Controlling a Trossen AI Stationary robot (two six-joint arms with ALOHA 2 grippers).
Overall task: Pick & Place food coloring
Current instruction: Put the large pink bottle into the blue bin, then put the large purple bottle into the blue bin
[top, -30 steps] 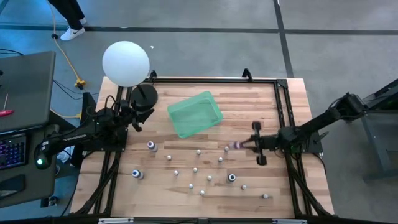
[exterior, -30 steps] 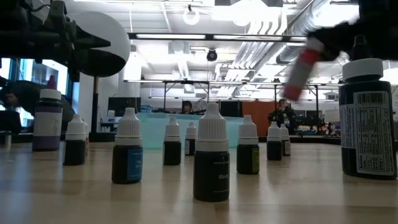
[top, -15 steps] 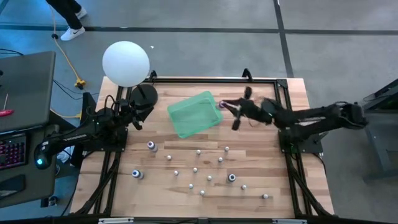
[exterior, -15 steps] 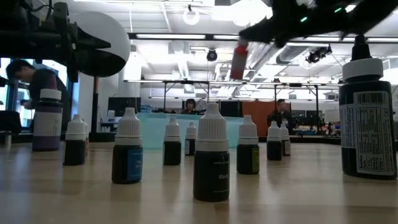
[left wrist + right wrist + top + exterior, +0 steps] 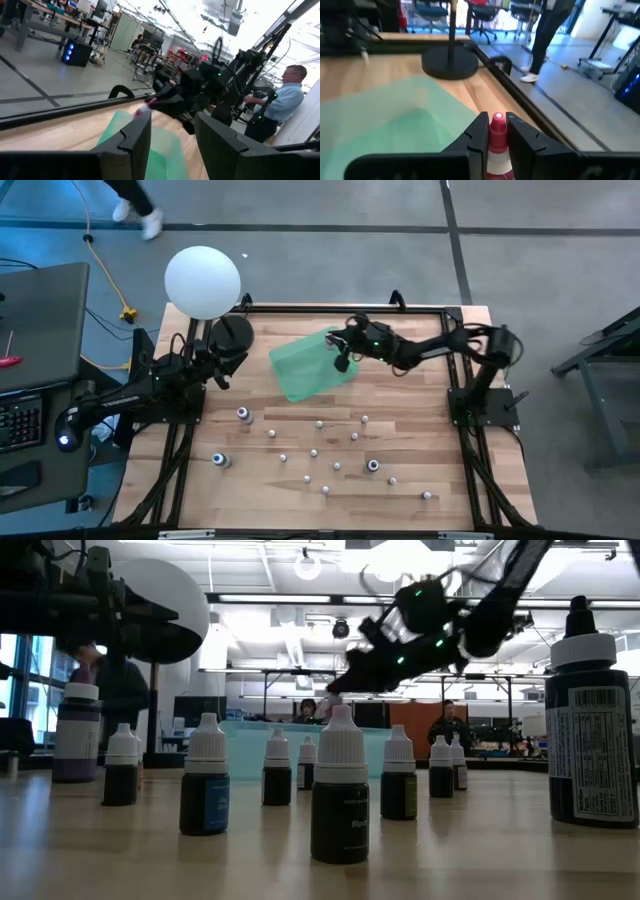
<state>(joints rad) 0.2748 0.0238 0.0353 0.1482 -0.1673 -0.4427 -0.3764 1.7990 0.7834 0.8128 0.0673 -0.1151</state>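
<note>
The right claw [image 5: 341, 352], clamped on a pink food coloring bottle [image 5: 497, 131], hangs over the green tray [image 5: 300, 370] at the surface's twelve o'clock, evidently for release, while the left claw [image 5: 172, 135], fingers apart, waits at nine o'clock.

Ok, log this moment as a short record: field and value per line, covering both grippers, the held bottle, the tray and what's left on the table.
right gripper: over the green tray's edge, shut on a bottle
held bottle: red-pink cap, between the fingers
green tray: far half of the table, no bottle visible inside
left gripper: open, by the lamp base, holding nothing
loose bottles: standing scattered on the near half
white sphere lamp: far left corner
</note>
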